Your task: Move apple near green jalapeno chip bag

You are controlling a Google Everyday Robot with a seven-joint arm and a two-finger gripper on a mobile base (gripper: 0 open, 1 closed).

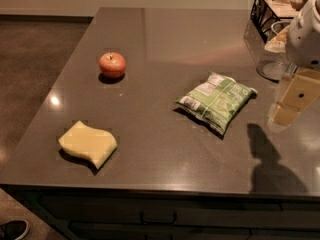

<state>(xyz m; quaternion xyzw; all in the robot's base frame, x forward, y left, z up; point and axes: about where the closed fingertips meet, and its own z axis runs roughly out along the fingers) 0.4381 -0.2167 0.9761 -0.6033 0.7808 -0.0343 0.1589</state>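
One long reach: your gripper point(292, 101) hangs far right, grip state unreadable; apple point(112, 64) sits far left, well apart from green jalapeno chip bag point(216, 100). Clear bag, descend centred over apple.

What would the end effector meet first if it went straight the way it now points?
Probably bare countertop just right of the green jalapeno chip bag; the end effector at the right edge seems to point downward, though depth is unclear.
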